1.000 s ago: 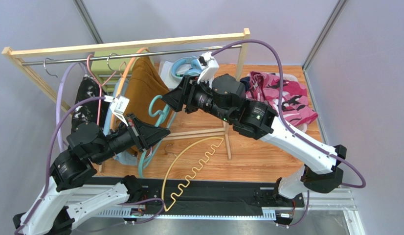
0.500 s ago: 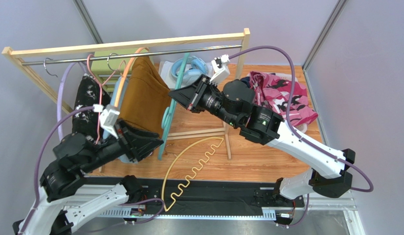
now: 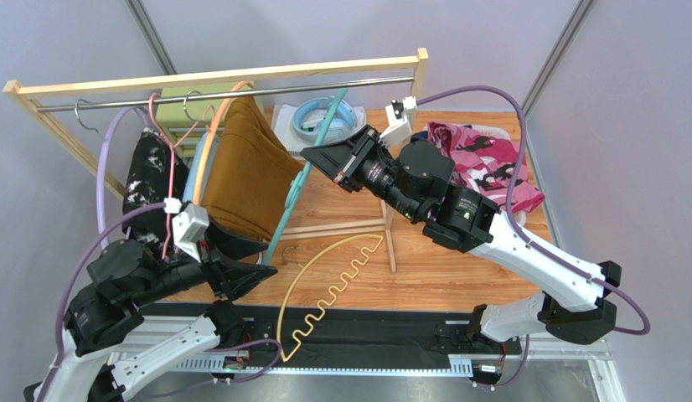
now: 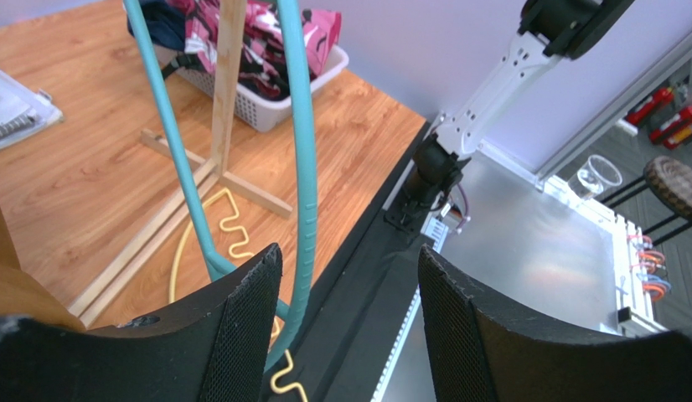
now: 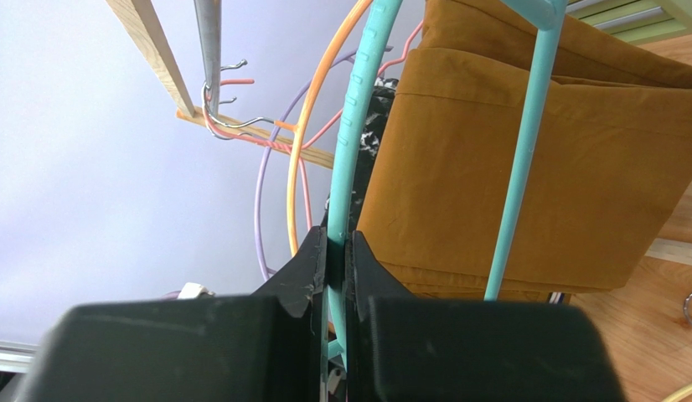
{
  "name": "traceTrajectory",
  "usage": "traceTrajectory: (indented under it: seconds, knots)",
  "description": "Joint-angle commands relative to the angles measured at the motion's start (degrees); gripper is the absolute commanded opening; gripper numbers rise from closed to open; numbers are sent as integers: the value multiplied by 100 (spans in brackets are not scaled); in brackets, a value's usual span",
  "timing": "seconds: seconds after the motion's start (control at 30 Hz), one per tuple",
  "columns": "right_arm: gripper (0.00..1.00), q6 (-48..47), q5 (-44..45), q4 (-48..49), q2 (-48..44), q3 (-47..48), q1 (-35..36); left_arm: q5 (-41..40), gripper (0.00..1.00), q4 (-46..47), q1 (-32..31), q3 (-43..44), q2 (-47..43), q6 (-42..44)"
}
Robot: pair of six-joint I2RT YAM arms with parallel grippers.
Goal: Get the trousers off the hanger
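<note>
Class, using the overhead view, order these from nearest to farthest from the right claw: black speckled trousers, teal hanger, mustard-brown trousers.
1. teal hanger: gripped in the right claw.
2. mustard-brown trousers: just left, hanging on the rail.
3. black speckled trousers: far left on the rail.

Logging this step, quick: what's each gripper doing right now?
Left gripper: open, holding nothing.
Right gripper: shut on the teal hanger.

mustard-brown trousers [image 3: 249,172] hang folded at ten o'clock, black speckled trousers [image 3: 148,172] just beside at nine. pink floral trousers [image 3: 483,159] lie crumpled at two o'clock. a bare teal hanger [image 3: 293,194] leans tilted near centre.
</note>
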Motion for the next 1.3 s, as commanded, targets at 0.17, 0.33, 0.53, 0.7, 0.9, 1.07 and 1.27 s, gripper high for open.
traceTrajectory:
  seconds: [0.17, 0.33, 0.53, 0.7, 0.9, 1.07, 1.27]
  knots:
    - [0, 490, 3, 409, -323, -7, -24, 295, 64, -75, -23, -205, 365, 403]
    - [0, 525, -102, 410, -376, -51, -24, 181, 38, 39, -23, -214, 365, 105]
    - [3, 614, -304, 506, -464, -235, -24, 155, 0, 57, -23, 76, 567, -537]
    - [43, 254, -629, 235, -525, -200, -24, -20, 0, 13, -23, 462, 787, -1353]
    - [72, -475, -639, -416, -1034, -586, -15, -57, 0, 91, -23, 849, 980, -2102]
    - [72, -1414, -726, -723, -1728, -859, 20, 233, 0, 627, -23, 946, 1270, -1814]
    - [71, -2216, -534, -1540, -2528, -824, 29, 85, 0, 1567, -23, 691, 1683, -1426]
